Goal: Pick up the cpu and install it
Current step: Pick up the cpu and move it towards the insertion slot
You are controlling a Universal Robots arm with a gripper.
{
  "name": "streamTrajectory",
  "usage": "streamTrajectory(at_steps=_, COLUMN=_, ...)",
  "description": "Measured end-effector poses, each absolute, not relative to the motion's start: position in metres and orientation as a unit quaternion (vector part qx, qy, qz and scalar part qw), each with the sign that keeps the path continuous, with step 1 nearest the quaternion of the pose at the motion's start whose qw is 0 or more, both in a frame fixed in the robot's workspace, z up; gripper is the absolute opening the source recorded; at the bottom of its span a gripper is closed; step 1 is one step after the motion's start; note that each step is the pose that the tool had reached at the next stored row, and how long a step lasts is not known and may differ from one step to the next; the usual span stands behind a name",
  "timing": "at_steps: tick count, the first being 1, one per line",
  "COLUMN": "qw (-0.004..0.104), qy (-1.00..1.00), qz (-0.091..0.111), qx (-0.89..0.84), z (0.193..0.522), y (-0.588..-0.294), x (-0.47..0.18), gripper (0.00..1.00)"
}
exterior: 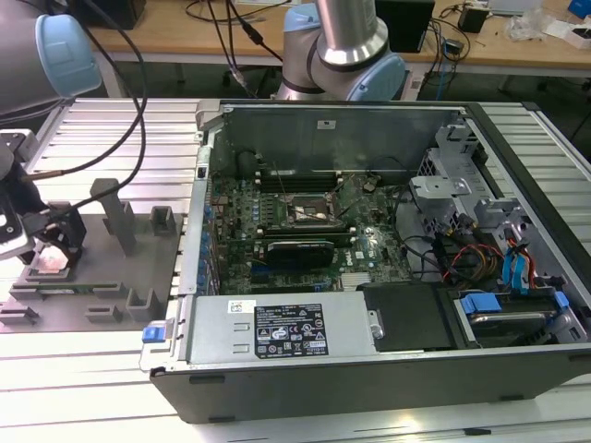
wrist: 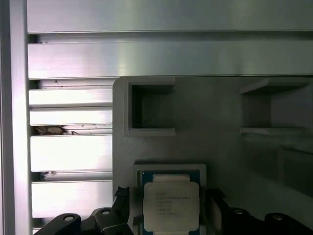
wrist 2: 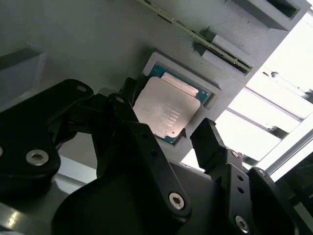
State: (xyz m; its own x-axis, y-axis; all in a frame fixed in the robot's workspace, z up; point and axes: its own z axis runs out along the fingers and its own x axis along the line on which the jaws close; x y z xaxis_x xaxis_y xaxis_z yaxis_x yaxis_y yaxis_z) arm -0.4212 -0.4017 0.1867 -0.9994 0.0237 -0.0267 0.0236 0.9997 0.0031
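Status: pick not yet made. The cpu [wrist 2: 165,108] lies flat, metal top up, in its square recess in the grey fixture plate [exterior: 102,277]. It is not lifted.

Install not done. The motherboard socket [exterior: 309,214] sits inside the open computer case [exterior: 369,369], to the exterior view's right of the fixture plate, and I judge it unfilled.

Pose: the arm [exterior: 343,32] reaches across to the end of the fixture plate farthest from the case, wrist turned down at the plate. The gripper [wrist 2: 167,105] is low over the recess, jaws spread wider than the chip, with one of the fingers [wrist 2: 208,137] on each side. In both wrist views a gap shows at one finger; at the other I cannot tell whether it touches. It grips nothing.
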Motion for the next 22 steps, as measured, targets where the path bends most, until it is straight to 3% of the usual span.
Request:
streamTrajectory(at_steps=10, qw=0.013, qy=1.0, qz=0.001, qx=0.012, z=0.185, y=-0.4016, x=-0.4212, gripper=0.71)
streamTrajectory(at_steps=11, qw=0.013, qy=1.0, qz=0.001, qx=0.012, z=0.185, y=-0.4017, x=-0.4212, gripper=0.64)
streamTrajectory(at_steps=22, qw=0.013, qy=1.0, qz=0.001, qx=0.012, z=0.1875, y=-0.4016, x=-0.4203, gripper=0.64)
